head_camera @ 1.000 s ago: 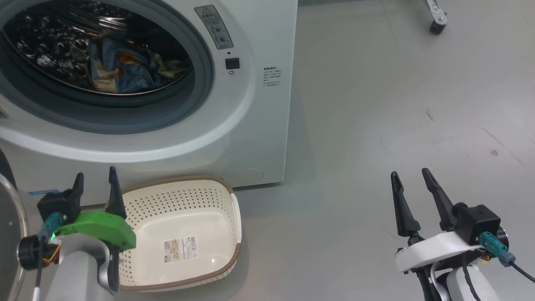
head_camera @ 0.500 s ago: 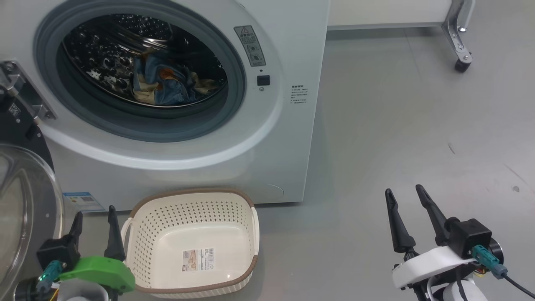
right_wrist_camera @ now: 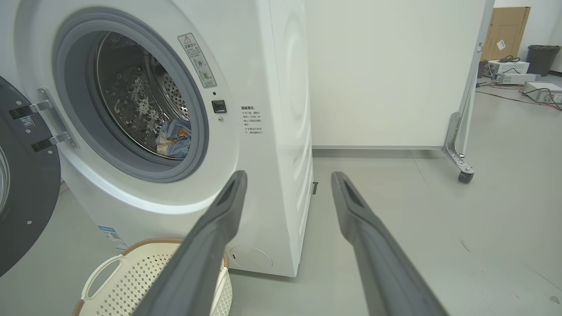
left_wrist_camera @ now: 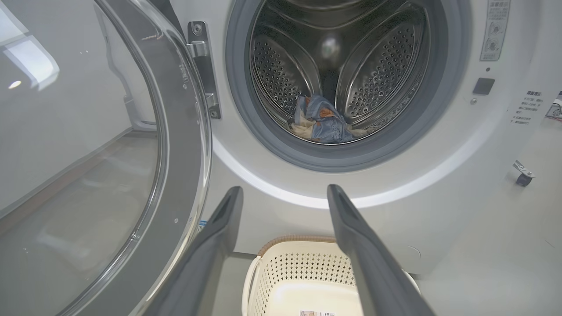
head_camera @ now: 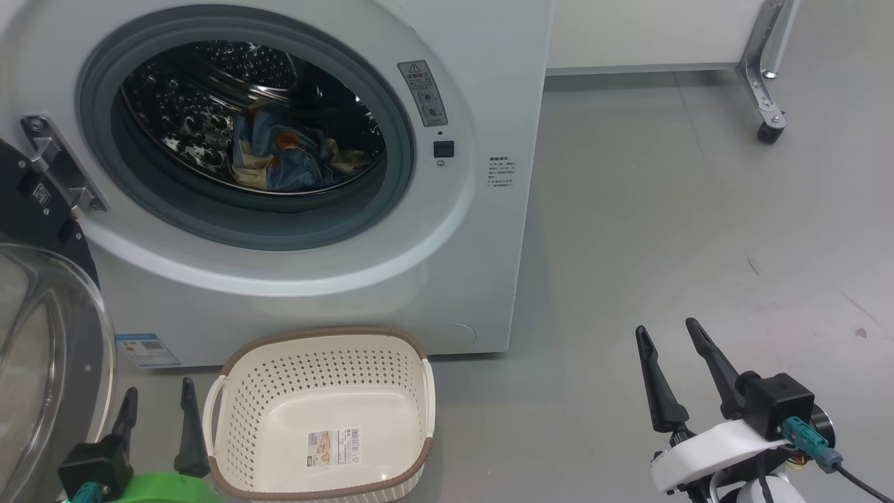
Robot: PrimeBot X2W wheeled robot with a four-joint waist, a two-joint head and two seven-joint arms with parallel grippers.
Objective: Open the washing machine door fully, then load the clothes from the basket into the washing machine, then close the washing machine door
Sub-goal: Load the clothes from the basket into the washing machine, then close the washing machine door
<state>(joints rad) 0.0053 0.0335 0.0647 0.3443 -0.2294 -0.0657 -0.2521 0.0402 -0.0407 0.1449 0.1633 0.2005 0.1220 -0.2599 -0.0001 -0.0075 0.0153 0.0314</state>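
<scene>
Figure: clothes (head_camera: 290,157) loaded; your head view has drawn back since the earlier frame.
They lie in the perforated steel drum (head_camera: 181,119); cream basket (head_camera: 321,363) empty; domed glass door (head_camera: 42,349) open; left hand (head_camera: 159,386) and right hand (head_camera: 665,325) spread, empty.

Lab, prob.: wheeled partition (right_wrist_camera: 386,74), elec. gear (right_wrist_camera: 539,87) behind.

Cream basket (head_camera: 321,365), brown rim, perforated sides; blue clothes (head_camera: 293,159) with seemingly orange print; white washing machine (head_camera: 314,297).

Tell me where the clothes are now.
The clothes lie low in the steel drum of the washing machine, upper left of the head view, behind the grey gasket and above the basket.
</scene>
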